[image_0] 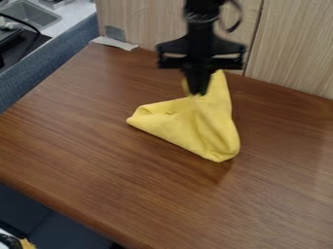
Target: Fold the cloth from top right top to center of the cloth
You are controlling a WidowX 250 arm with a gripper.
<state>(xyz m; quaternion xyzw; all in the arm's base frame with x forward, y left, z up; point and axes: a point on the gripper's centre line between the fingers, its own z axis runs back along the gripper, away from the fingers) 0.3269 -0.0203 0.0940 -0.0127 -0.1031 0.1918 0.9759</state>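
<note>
Hangs from the top edge as a black two-finger gripper, with fingers clamped on the rumpled yellow fabric cloth. Rests below on the brown wood-grained tabletop, near the middle, as a creased, roughly triangular cloth.

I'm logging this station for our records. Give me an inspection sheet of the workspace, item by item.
Surface: brown wood-grain table.
Job's things: yellow cloth, creased and bunched, with folds at its left corner.
Clutter: pale flat scrap at the table's far left corner.
Gripper: black pincer at the cloth's upper part; grip unclear.
Cables: black loop beside the arm; black cord near the sink.
Surroundings: sink at upper left; wood-grain panels behind.
</note>
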